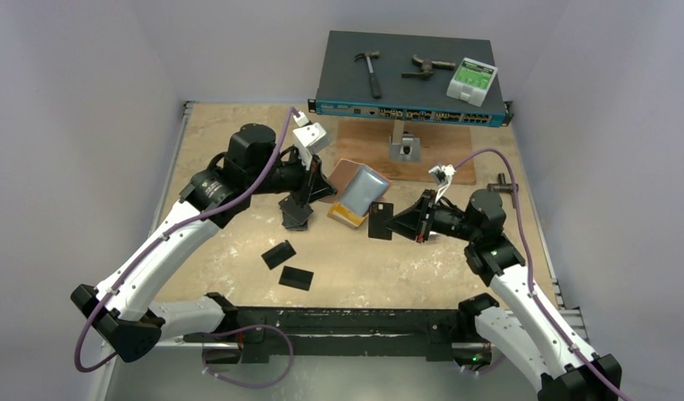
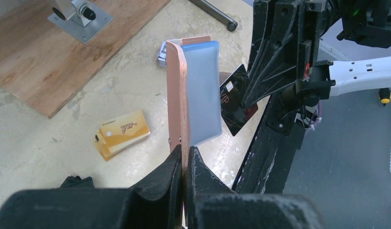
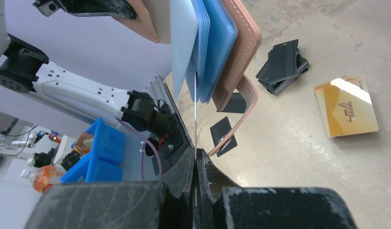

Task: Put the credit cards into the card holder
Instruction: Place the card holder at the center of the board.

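Salmon-pink leather-look card holder is held open above the middle of the tabletop. Its stitched cover edge is pinched in the left gripper, jaws clamped on it. Pale blue translucent plastic sleeves fan off the cover and the snap tab dangles loose. Holder's top is cut off in the right wrist view. Right gripper is closed on a glossy black card. From its own wrist the card is edge-on, a thin line meeting the sleeves, and I can't tell how deep it sits. Orange-gold card stack lies flat below the holder, partly covered from above. Black card stack sits near it, and two loose black cards lie toward the near edge.
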`<state>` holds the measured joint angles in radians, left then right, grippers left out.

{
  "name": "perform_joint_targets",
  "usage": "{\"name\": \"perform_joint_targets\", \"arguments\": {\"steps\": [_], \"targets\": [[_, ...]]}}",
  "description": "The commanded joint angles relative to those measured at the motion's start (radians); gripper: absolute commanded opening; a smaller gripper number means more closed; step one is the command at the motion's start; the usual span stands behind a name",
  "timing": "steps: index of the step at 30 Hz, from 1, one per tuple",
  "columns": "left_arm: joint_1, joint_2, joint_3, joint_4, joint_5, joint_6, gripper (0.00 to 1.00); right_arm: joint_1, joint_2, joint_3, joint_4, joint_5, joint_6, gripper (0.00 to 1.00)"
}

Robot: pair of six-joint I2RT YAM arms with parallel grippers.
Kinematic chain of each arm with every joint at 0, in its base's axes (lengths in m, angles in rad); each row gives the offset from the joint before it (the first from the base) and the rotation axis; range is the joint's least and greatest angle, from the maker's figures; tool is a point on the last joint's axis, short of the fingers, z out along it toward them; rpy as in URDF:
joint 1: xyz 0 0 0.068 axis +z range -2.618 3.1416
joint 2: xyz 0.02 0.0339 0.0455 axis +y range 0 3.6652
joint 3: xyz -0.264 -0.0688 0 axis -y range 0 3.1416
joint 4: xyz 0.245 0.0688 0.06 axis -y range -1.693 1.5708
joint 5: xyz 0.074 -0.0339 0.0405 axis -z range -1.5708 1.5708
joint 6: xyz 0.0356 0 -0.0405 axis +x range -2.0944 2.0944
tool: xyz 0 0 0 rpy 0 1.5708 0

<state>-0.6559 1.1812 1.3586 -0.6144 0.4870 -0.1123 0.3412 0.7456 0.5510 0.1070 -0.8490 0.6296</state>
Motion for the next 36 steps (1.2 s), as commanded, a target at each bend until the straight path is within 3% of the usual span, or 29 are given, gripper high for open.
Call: {"name": "perform_joint_targets", "arguments": {"steps": [1, 36], "targets": [[0.001, -0.030, -0.010, 0.052, 0.022, -0.012, 0.00, -0.002, -0.039, 0.004, -0.052, 0.014, -0.047, 0.00], [0.000, -0.036, -0.019, 0.054, 0.020, -0.016, 0.00, -0.002, -0.074, -0.014, -0.073, 0.009, -0.050, 0.00]]}}
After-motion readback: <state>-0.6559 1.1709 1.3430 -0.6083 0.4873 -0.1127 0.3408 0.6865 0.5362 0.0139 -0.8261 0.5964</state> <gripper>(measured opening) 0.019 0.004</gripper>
